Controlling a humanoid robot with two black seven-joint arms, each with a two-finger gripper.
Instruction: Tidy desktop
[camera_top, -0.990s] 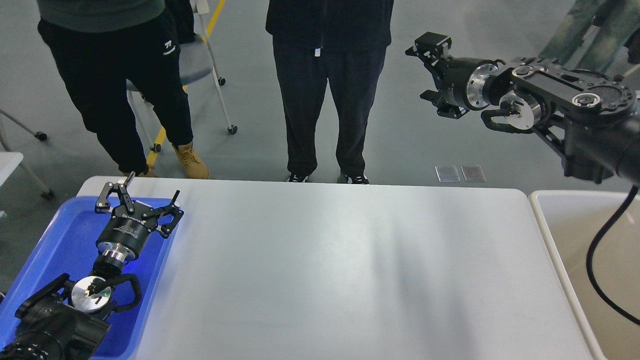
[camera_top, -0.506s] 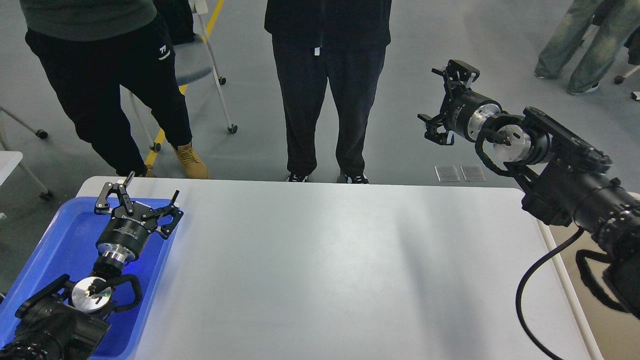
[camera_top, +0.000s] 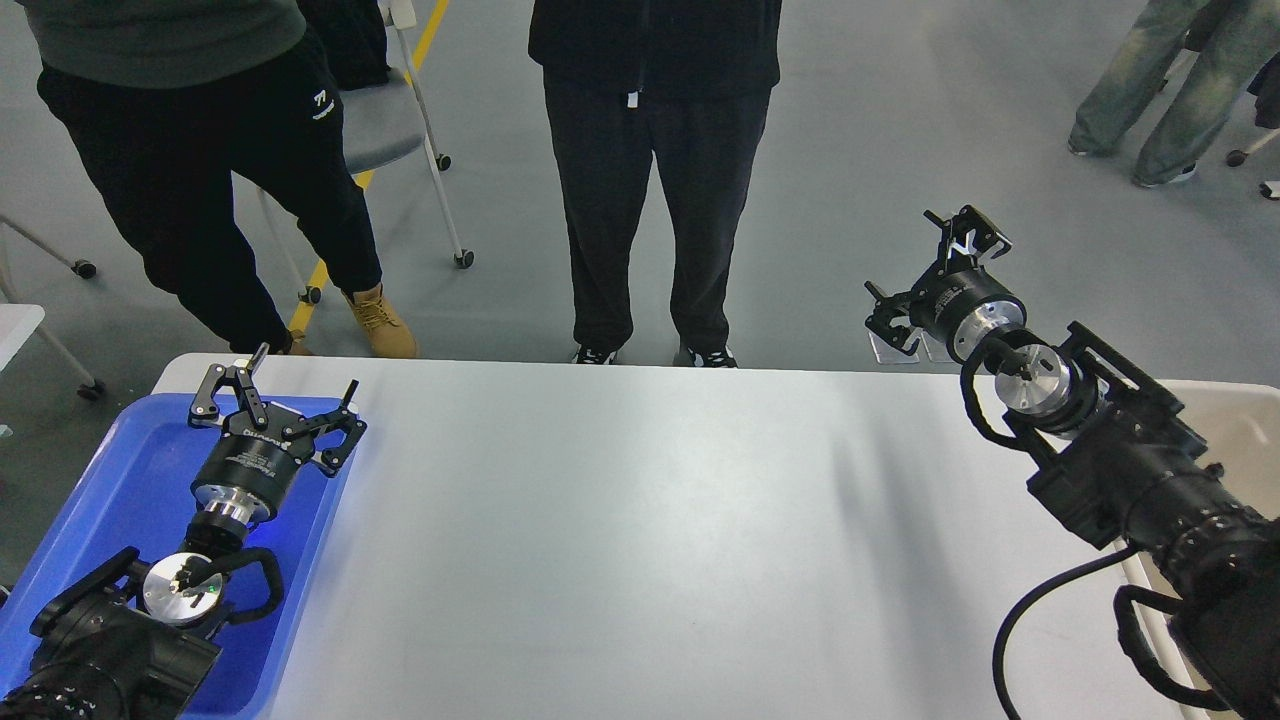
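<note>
The desktop (camera_top: 640, 540) is a wide light grey-white tabletop with rounded corners, and its surface shows only reflections. My left gripper (camera_top: 277, 394) is open and empty above the far end of the blue tray (camera_top: 120, 480) at the table's left edge. My right gripper (camera_top: 932, 282) is open and empty, held in the air beyond the table's far right corner, fingers pointing away from me.
A beige tub with a white rim (camera_top: 1235, 420) stands off the right edge, partly behind my right arm. Two people (camera_top: 655, 170) stand close to the far edge, and a wheeled chair (camera_top: 395, 130) is behind them at the left.
My right arm has swung down and toward the right, bringing its gripper from high up to near the table's far right corner. My left arm has not moved.
</note>
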